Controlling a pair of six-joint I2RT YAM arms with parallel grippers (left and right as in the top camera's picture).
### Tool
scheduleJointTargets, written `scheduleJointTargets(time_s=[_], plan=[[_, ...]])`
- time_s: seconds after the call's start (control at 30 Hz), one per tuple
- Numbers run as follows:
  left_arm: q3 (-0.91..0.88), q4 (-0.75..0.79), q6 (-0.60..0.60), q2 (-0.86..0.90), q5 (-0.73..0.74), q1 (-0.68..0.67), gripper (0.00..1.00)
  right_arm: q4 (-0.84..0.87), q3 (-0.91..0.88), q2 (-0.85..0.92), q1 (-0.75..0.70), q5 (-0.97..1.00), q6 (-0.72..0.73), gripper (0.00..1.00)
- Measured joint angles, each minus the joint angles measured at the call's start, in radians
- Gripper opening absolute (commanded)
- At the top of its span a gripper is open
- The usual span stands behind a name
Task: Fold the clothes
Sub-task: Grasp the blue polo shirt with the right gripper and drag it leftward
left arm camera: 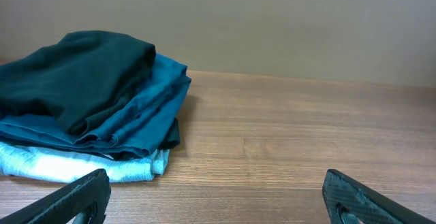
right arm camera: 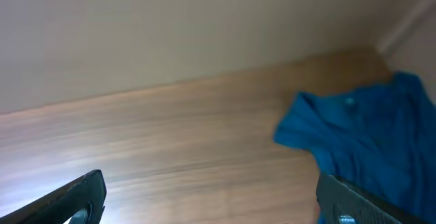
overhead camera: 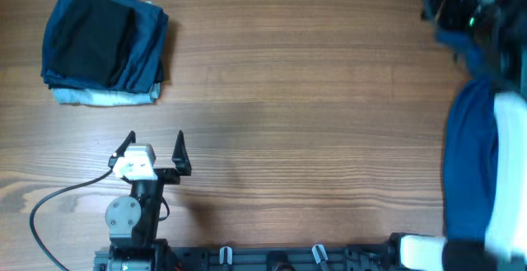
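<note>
– Left gripper (overhead camera: pixel 154 143): how is it seen to stand?
– Its two dark fingers are spread wide apart, and nothing is held between them. It is set over the bare wooden table (overhead camera: pixel 313 98) at the near left and is pointed toward the far side.
– What is seen ahead of it?
– A stack of folded clothing is seen at the far left, well apart from the fingers. A black folded garment (overhead camera: pixel 86 36) is laid on top, and a dark blue folded garment (overhead camera: pixel 150 49) is laid under it. A pale grey-blue folded garment (overhead camera: pixel 107 98) is laid at the bottom, with its edge shown on the near side.
– How is the right gripper (right arm camera: pixel 214 207) found?
– Its fingers are likewise parted in the wrist view, and nothing is gripped. In the overhead view it is blurred at the far right.
– Where is the blue shirt (overhead camera: pixel 471 164) found?
– It is bunched, unfolded, along the right edge of the table and is partly covered by the white right arm (overhead camera: pixel 506 180). In the right wrist view it is seen ahead and to the right of the parted fingers. It is pinched by neither gripper. Its collar and sleeves cannot be made out.
</note>
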Motion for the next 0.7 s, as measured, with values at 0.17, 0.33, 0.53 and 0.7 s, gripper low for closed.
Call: scheduleJointTargets(time_s=[0.17,0.33,0.53,0.7], plan=[[0.000,0.000,0.000,0.000,0.000,0.000,1.00,0.111,0.013,0.341,-0.239,-0.136,-0.008,0.97],[0.000,0.000,0.000,0.000,0.000,0.000,1.00,0.250,0.013,0.633,-0.278,-0.196,-0.015,0.04],[0.000,0.000,0.000,0.000,0.000,0.000,1.00,0.481,0.013,0.752,-0.266,-0.189,0.016,0.04],[0.000,0.000,0.000,0.000,0.000,0.000,1.00,0.609,0.013,0.811,-0.265,-0.101,0.020,0.04]])
